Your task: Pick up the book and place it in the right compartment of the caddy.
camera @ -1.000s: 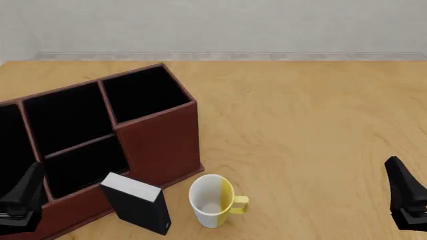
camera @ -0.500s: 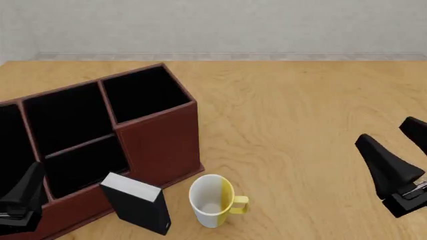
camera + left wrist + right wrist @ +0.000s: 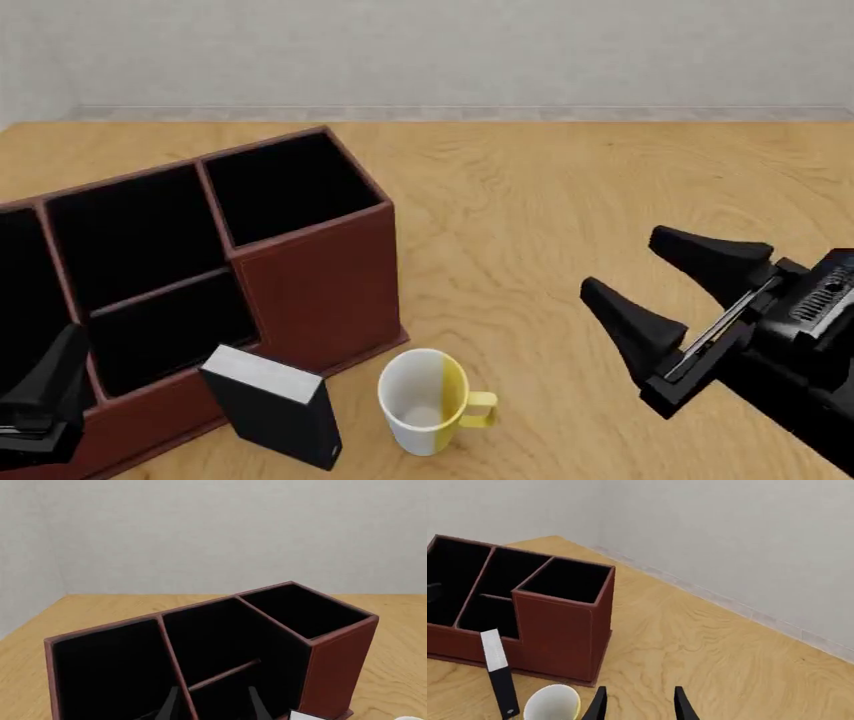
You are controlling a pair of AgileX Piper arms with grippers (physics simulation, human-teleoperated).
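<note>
I see a reddish-brown caddy (image 3: 320,290) lined black, a black book (image 3: 274,405) with white page edges, a white-and-yellow mug (image 3: 430,400), and a pale wood-grain table (image 3: 587,200).

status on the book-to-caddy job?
Done: nothing yet. The book stands on the table by the mug, in front of the caddy. In hand: the right tool is open above the table, apart from the book; the left tool holds nothing. Left: grasp, lift, place in the right compartment, which looks empty.

No legible text, seemingly, anywhere.
</note>
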